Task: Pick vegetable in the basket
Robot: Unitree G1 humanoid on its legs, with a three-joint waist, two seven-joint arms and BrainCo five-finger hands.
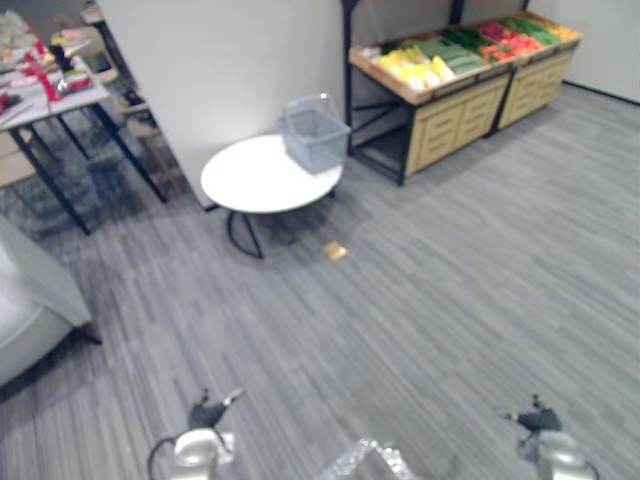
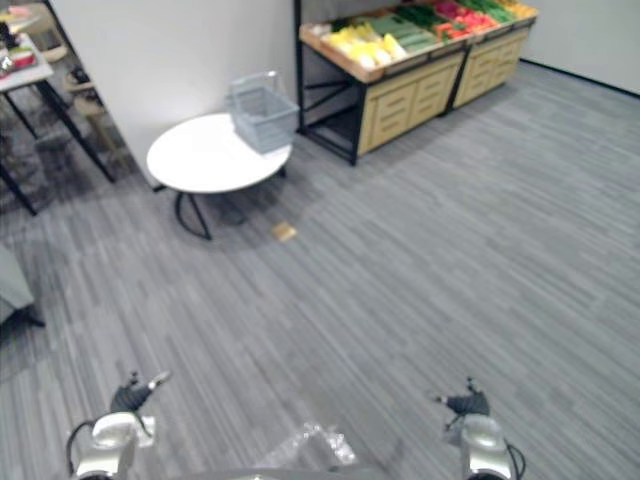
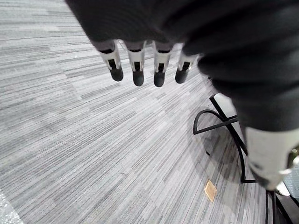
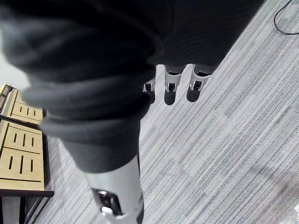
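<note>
A grey wire basket [image 1: 315, 135] with its handle raised stands empty on the far edge of a round white table [image 1: 255, 180]. Vegetables [image 1: 455, 50] in yellow, green and red lie in rows on a wooden display stand [image 1: 460, 115] at the back right. Both hands hang high over the grey floor, far from the table and the stand. My left hand [image 1: 207, 413] has straight fingers [image 3: 137, 70] and holds nothing. My right hand [image 1: 538, 419] is likewise open and empty, its fingers [image 4: 170, 91] pointing at the floor.
A small tan scrap [image 1: 334, 250] lies on the floor before the round table. A white partition wall [image 1: 220, 60] rises behind it. A cluttered black-legged table [image 1: 45, 95] and a grey seat [image 1: 30, 300] stand at the left. Grey striped carpet [image 1: 430, 290] stretches between me and the furniture.
</note>
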